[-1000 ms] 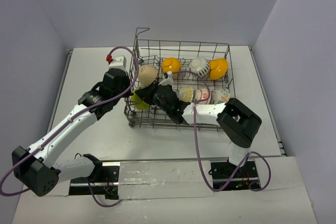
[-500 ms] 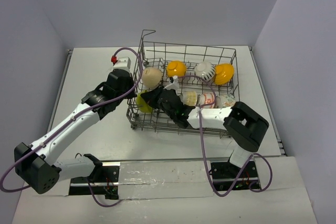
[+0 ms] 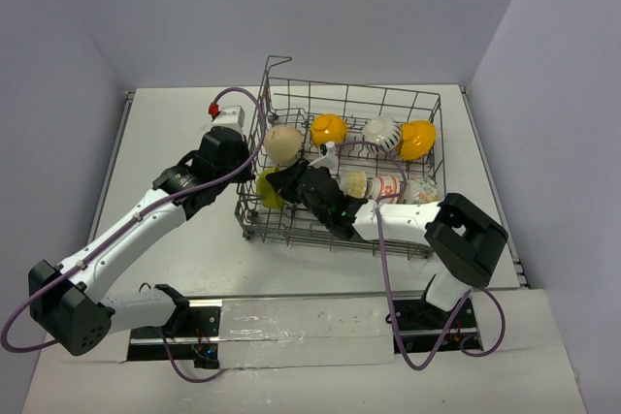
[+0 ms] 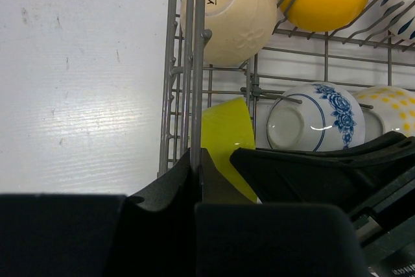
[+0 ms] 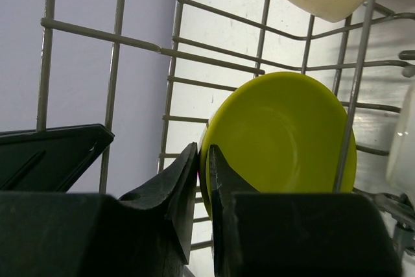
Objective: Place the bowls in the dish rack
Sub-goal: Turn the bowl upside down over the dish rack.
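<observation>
The grey wire dish rack [image 3: 335, 236] stands mid-table. My left gripper [image 4: 196, 160] is shut on an upright wire of its left wall. My right gripper [image 5: 203, 160] reaches inside the rack, its jaws shut on the rim of the lime green bowl [image 5: 279, 134], which stands on edge at the left end [image 3: 263, 189]. In the rack a tan bowl [image 4: 230, 11], an orange-yellow bowl [image 3: 328, 128], a white striped one [image 3: 380, 131] and a second orange-yellow one [image 3: 417, 138] line the far row. A blue-patterned bowl [image 4: 311, 118] and a red-and-white one [image 3: 388, 184] lie in the near row.
The rack's raised corner handle [image 3: 277, 58] sticks up at the far left. The right arm [image 3: 408, 222] lies across the rack's near wall, its elbow [image 3: 471, 239] right of it. White table [image 3: 175, 123] stretches left of the rack; walls close in on both sides.
The rack has slid and turned a little to the right with both grippers on it. The lime green bowl has moved slightly with the rack, still at the rack's left end.
</observation>
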You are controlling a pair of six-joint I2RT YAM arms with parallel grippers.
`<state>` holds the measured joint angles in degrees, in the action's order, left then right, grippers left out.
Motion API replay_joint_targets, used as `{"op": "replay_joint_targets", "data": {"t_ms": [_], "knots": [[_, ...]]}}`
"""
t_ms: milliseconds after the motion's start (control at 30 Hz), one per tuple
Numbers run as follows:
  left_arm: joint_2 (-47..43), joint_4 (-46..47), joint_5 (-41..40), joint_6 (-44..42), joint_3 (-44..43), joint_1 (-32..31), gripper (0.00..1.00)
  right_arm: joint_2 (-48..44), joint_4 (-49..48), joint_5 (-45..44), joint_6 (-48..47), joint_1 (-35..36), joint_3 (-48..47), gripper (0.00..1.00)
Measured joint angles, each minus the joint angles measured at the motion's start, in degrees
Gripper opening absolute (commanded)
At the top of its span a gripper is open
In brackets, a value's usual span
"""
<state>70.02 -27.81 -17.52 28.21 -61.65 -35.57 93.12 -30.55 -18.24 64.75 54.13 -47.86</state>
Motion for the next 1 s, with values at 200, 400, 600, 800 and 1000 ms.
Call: {"op": "replay_joint_targets", "data": {"t_ms": [200, 400, 600, 800, 1000], "knots": [[0.2, 0.0, 0.0, 0.0, -0.1, 0.0, 0.0, -2.8, 5.9, -1.9, -0.2, 1.3, 0.0, 0.25], [0.3, 0.0, 0.0, 0.0, -0.1, 0.0, 0.0, -4.4, 8.8, -2.4, -0.3, 2.0, 0.6, 0.28], [0.4, -0.1, 0.0, 0.0, -0.2, 0.0, 0.0, -5.4, 9.3, -2.7, -0.2, 2.0, 1.4, 0.29], [0.7, -0.2, 0.0, 0.0, -0.4, 0.0, 0.0, -6.8, 10.8, -3.6, 0.3, 2.1, 2.0, 0.29], [0.8, -0.3, 0.0, 0.0, -0.5, 0.0, 0.0, -8.5, 12.5, -4.4, 0.4, 2.2, 2.9, 0.3]]}}
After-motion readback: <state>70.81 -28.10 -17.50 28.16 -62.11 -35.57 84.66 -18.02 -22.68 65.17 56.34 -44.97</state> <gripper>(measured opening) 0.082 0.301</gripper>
